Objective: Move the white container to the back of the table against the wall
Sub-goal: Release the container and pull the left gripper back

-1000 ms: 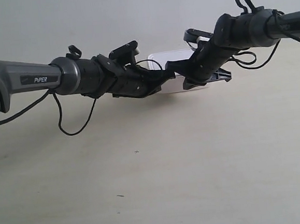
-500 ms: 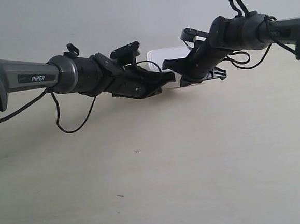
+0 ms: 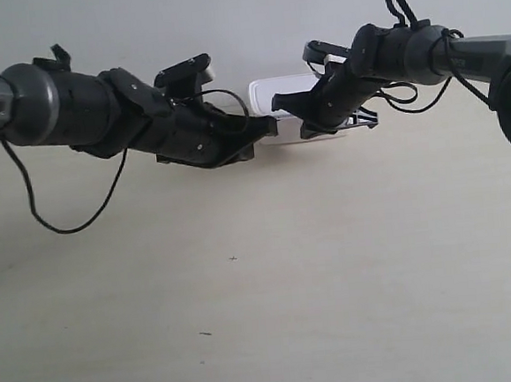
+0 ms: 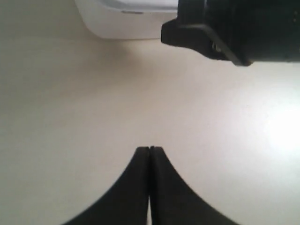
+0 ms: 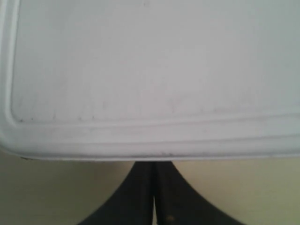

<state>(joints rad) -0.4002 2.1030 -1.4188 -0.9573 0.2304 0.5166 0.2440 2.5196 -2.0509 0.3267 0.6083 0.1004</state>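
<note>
My right fingers [image 5: 143, 187] were pressed together, tips right at the white box's [image 5: 150, 70] edge. My left fingers [image 4: 140, 183] were pressed together too, near it but apart. The box sat far back on the table [image 3: 263, 288], by the wall [image 3: 225, 25].

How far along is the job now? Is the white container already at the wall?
Looks done: the white container lies far back on the table, close under the wall. In hand: the right end effector, shut, has its tips at the container's rim, as if pushing; the left end effector, shut, is apart from it. Left: whether it touches the wall is not visible, so perhaps a last push.
</note>
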